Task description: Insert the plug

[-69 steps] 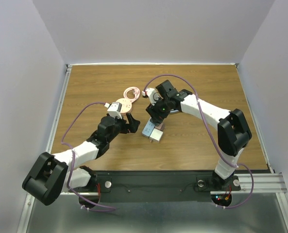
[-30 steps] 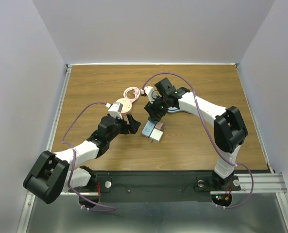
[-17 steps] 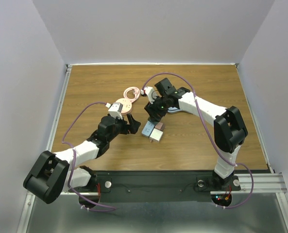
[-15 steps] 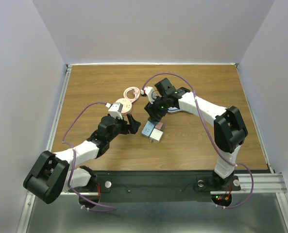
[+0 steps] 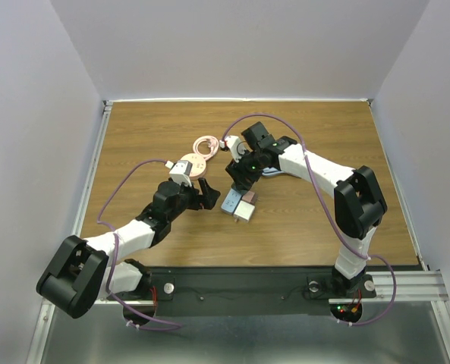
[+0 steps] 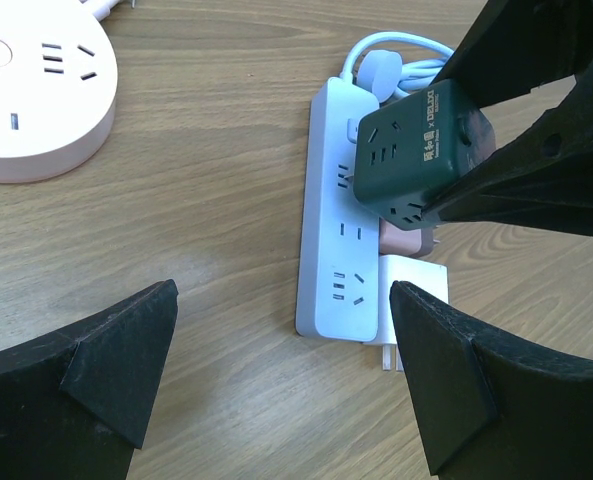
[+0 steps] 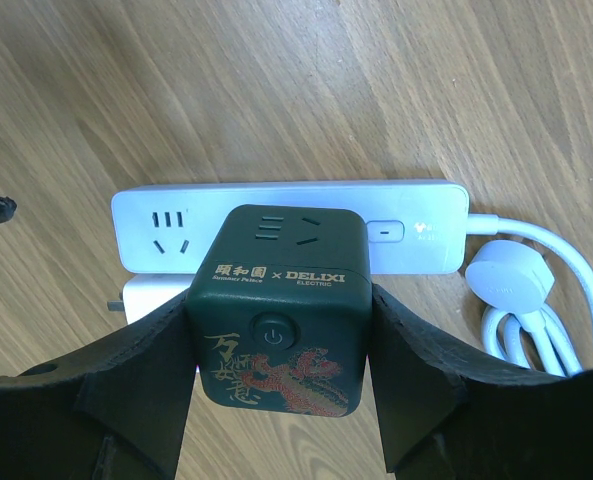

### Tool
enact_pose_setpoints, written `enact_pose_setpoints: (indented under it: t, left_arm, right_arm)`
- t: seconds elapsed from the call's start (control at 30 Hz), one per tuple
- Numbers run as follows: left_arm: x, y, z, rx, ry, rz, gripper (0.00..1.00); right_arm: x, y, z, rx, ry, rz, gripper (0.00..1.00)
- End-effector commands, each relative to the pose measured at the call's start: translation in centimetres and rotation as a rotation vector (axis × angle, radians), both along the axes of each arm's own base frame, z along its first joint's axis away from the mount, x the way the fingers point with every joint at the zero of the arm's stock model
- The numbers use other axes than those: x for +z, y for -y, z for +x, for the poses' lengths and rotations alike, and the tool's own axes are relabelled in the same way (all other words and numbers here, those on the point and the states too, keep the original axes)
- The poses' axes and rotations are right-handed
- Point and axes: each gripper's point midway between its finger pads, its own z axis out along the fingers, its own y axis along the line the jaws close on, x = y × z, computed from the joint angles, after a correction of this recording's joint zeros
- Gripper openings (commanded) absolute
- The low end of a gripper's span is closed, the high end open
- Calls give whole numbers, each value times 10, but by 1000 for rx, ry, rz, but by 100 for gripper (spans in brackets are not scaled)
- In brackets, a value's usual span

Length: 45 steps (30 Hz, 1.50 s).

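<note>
Left gripper [image 6: 284, 330] is hovering with its fingers spread wide and empty, just short of a light blue power strip [image 6: 338, 270] lying on the wooden table [image 5: 323, 129]. Right gripper [image 7: 281, 330] is clamping a dark green cube plug [image 6: 421, 150] (DELIXI label), tilted over the strip's middle; prong contact is hidden. Beyond, a round pink socket hub [image 6: 26, 100] is resting.

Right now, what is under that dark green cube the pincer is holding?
The light blue power strip lies under the green cube held by the right pincer; a pink block and white charger sit beside that strip. The cube's underside and any prongs are hidden.
</note>
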Motion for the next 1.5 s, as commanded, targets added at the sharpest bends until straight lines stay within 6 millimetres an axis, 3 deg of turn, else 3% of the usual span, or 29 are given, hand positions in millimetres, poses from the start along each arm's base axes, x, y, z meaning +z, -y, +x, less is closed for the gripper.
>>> enact_pose_setpoints:
  t: [0.0, 0.97, 1.47]
  left_arm:
    - [13, 3, 5, -14, 46, -13, 99]
    - [12, 2, 2, -21, 49, -13, 99]
    - [12, 0, 0, -18, 54, -10, 99]
  right_arm:
    - [2, 8, 8, -15, 26, -36, 0]
    - [-12, 11, 18, -52, 17, -85, 1]
    - [-16, 21, 8, -68, -12, -118, 0]
